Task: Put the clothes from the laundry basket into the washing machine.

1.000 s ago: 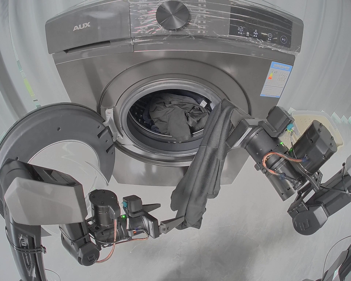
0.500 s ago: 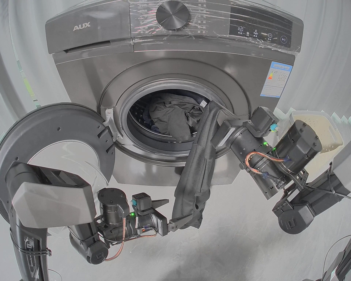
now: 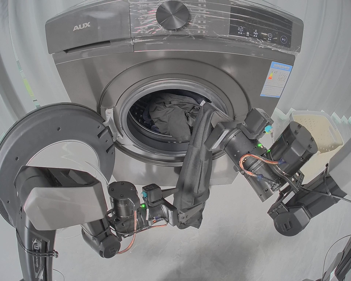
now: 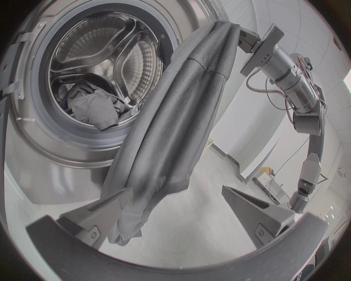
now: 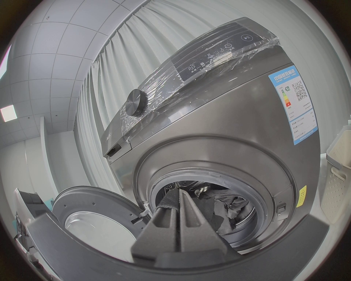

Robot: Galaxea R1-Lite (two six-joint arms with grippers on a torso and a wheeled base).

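One dark garment [image 3: 195,164] hangs in front of the washing machine [image 3: 91,77]. Its top is at the right edge of the drum mouth and its hem is down near the floor. Your right gripper [image 3: 210,117] has its fingers pressed together on the garment's top fold. Your left gripper [image 3: 182,216], fingers spread wide, sits at the hem with cloth hanging between them, unpinched. Inside the drum lies one heap of dark clothes [image 3: 172,115]. The single round door [image 3: 55,135] stands swung wide at the machine's left. You can count one dial [image 3: 172,14] on the plastic-wrapped control panel [image 3: 256,25] and one brand mark [image 3: 81,26] near the top left corner. There are two stickers: a blue label [image 3: 276,79] at the front's upper right and a small yellow sticker [image 5: 302,196] beside the drum mouth. One pale laundry basket [image 3: 321,131] stands off the machine's right side.
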